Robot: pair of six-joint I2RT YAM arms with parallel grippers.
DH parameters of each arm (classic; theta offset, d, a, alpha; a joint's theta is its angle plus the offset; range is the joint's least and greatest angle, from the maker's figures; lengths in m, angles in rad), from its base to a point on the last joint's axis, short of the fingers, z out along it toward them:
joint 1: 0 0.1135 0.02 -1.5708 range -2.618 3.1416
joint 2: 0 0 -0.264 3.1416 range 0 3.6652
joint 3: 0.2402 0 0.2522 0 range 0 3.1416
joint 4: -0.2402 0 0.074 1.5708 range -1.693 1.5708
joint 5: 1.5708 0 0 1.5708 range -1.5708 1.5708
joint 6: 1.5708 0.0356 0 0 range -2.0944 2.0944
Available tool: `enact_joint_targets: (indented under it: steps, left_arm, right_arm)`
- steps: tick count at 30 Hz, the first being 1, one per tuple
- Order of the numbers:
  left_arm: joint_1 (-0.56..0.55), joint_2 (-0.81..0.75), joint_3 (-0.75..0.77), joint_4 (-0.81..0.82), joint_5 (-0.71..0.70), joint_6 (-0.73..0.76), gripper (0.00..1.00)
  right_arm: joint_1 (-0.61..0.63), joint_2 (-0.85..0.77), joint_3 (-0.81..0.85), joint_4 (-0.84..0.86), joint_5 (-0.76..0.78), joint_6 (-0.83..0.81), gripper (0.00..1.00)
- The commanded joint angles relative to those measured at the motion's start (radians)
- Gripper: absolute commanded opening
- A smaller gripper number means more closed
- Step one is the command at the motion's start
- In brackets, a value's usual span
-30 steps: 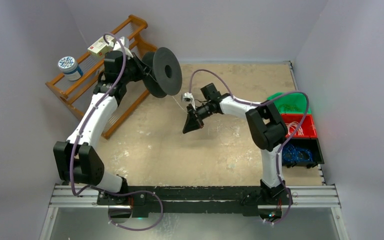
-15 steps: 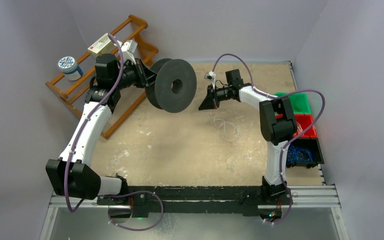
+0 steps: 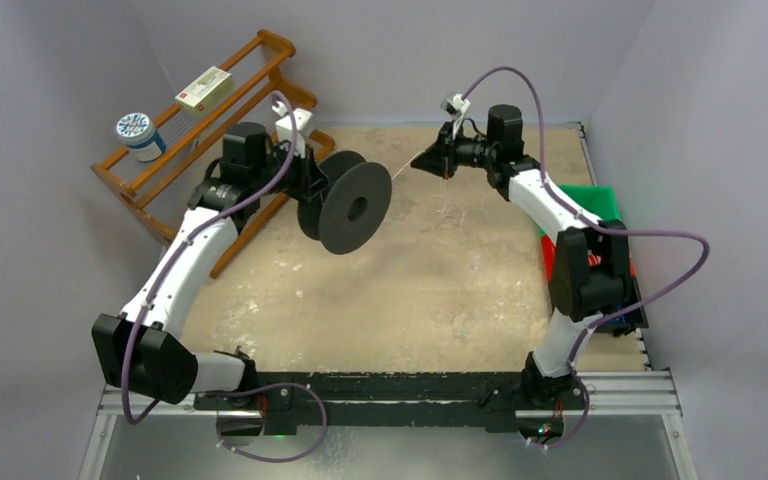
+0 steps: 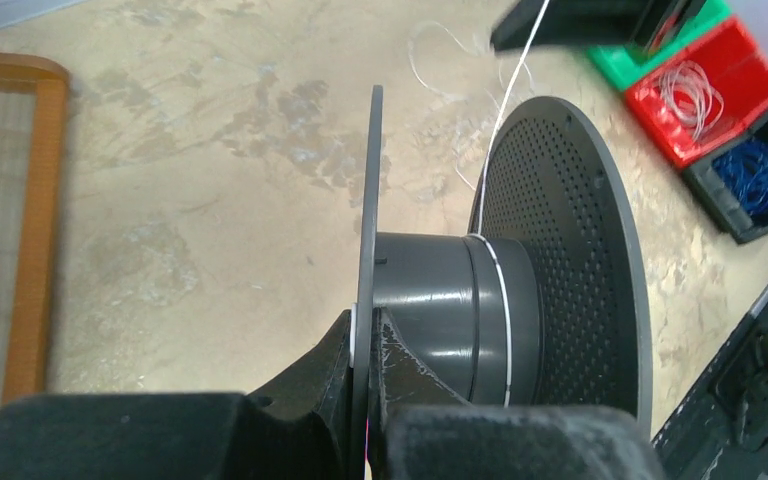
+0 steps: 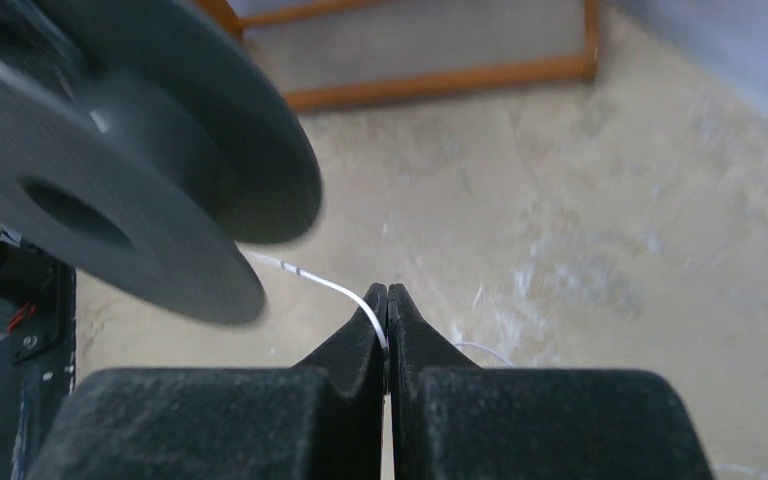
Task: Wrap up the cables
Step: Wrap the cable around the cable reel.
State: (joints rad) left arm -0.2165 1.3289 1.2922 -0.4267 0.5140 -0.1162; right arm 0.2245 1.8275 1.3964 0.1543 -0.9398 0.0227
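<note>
A black spool hangs above the table's far left part. My left gripper is shut on its near flange, a finger on either side of the disc. A thin whitish cable runs onto the spool's hub and makes one turn there. From the spool the cable stretches right to my right gripper, raised near the back wall. That gripper is shut on the cable, and the spool shows at upper left. More loose cable lies looped on the table below it.
A wooden rack stands at the back left with a white box and a small round tub on it. Green, red and black bins line the right edge, holding coiled wires.
The right gripper has risen from mid-table to the back, near the wall, drawing the cable taut. The left arm has turned the spool and shifted it slightly right.
</note>
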Motion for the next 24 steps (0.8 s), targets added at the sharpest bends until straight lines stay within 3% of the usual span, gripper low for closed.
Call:
enact_joint_targets:
  steps: [1,8,14,17,24]
  left_arm:
    - [-0.113,-0.034,-0.02,0.018,-0.153,0.109,0.0]
    - [-0.173,-0.013,-0.022,0.054,-0.387,0.142,0.0]
    - [-0.18,0.013,-0.017,0.09,-0.504,0.13,0.0]
    - [-0.186,0.021,-0.015,0.105,-0.534,0.124,0.0]
    - [-0.223,0.068,-0.018,0.112,-0.586,0.124,0.0]
  right_arm:
    - [0.006,-0.051,0.014,0.196,-0.014,0.155,0.0]
    - [0.035,-0.021,0.118,0.077,-0.223,0.194,0.0]
    - [0.129,-0.01,0.281,-0.344,-0.179,-0.12,0.0]
    - [0.167,0.007,0.329,-0.466,-0.17,-0.206,0.0]
    - [0.197,0.029,0.338,-0.445,-0.348,-0.178,0.0]
